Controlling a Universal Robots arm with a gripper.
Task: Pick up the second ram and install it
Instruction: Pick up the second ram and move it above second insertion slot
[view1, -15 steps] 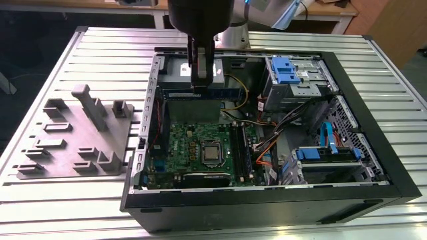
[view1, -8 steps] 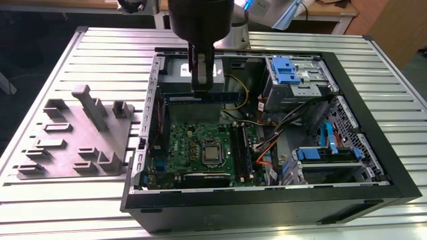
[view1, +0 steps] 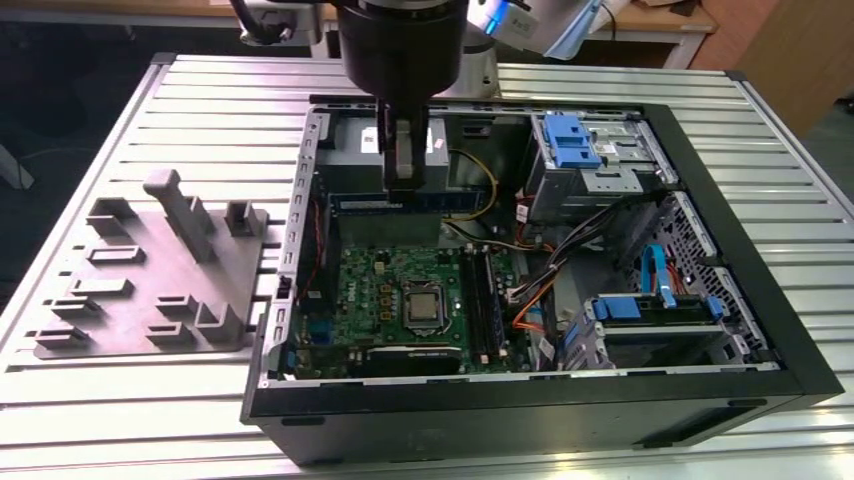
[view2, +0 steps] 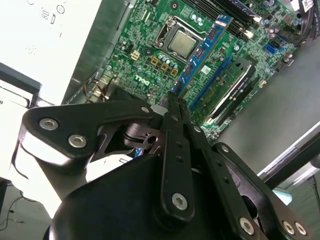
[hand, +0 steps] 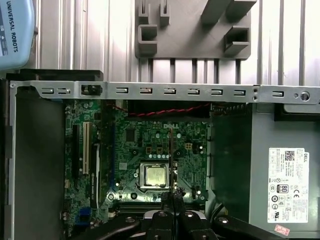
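Second ram (view1: 447, 202), a long, narrow blue-green circuit-board stick, is held by the black pincer (view1: 400, 188). The fingers are clenched on its flat faces near mid-length, so in the exterior view the stick juts out to either side of the fingertips. In the second wrist view the stick (view2: 202, 55) runs away from the pincer (view2: 170, 102) above the big square green motherboard (view2: 150, 55). In the first wrist view it (hand: 171, 155) shows edge-on just ahead of the pincer (hand: 173, 192).

The pick-up looks done. The second ram hangs inside the open black computer case (view1: 534, 410), apparently clear of the motherboard (view1: 387, 290) under the pincer and not seated in anything. The install remains. The long black plastic slots (view1: 490, 300) lie lower than the pincer and off to one side, beside the square silver processor socket (view1: 424, 305). The stick appears to lie crosswise to them. I cannot tell whether another stick already fills one of those slots.

The grey moulded parts holder (view1: 147, 270) sits well apart from the pincer, outside the case on the ribbed metal worktop (view1: 200, 120).
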